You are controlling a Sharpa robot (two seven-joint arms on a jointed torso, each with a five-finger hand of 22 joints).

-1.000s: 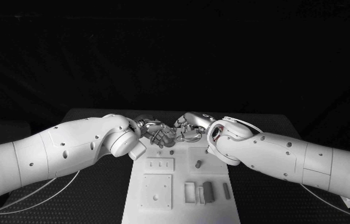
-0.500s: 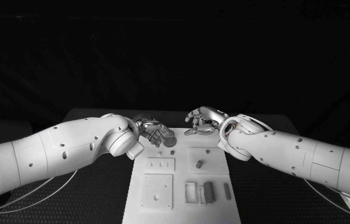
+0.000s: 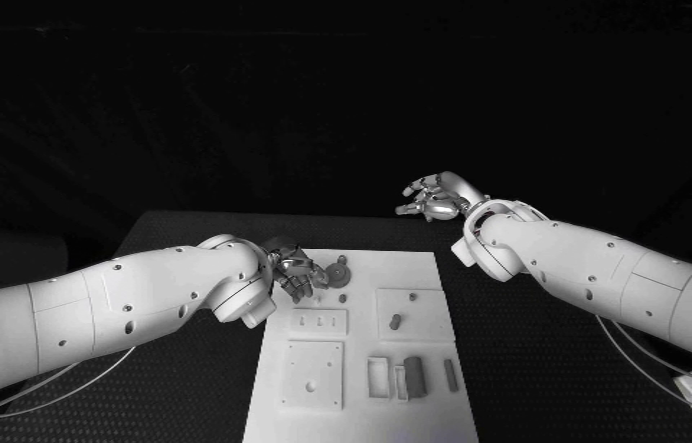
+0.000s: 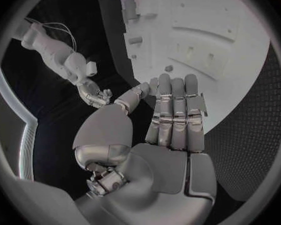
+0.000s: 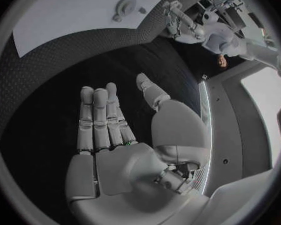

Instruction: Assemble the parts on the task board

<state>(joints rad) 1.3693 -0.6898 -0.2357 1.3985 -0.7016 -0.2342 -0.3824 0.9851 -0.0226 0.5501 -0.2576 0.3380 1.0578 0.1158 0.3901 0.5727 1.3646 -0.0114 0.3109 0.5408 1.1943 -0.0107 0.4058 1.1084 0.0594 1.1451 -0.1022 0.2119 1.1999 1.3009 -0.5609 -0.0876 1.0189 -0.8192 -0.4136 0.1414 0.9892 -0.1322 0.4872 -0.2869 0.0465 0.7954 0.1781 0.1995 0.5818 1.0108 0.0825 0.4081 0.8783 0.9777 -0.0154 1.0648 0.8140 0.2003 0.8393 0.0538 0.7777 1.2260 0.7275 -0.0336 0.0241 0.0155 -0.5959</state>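
Note:
The white task board (image 3: pixel 433 293) lies in the middle of the table. A round grey part (image 3: pixel 339 273) sits near its far left corner and also appears in the right wrist view (image 5: pixel 125 6). My left hand (image 3: pixel 294 268) hovers just left of that part at the board's edge, and its fingers (image 4: pixel 175 110) are curled and most likely hold something. My right hand (image 3: pixel 430 199) is held past the table's far edge, beyond the board's far right corner. Its fingers (image 5: pixel 100 120) are half curled and empty. Small grey parts (image 3: pixel 394 321) stand further down the board.
A square plate (image 3: pixel 310 375) and several upright grey pieces (image 3: pixel 411 378) occupy the board's near end. Three small pegs (image 3: pixel 329 298) stand mid-board on the left. The black table (image 3: pixel 188 233) surrounds the board on both sides.
My right hand has moved off the board's far edge and swung out and to the right. My left hand has drawn back slightly, leaving the round part uncovered on the board.

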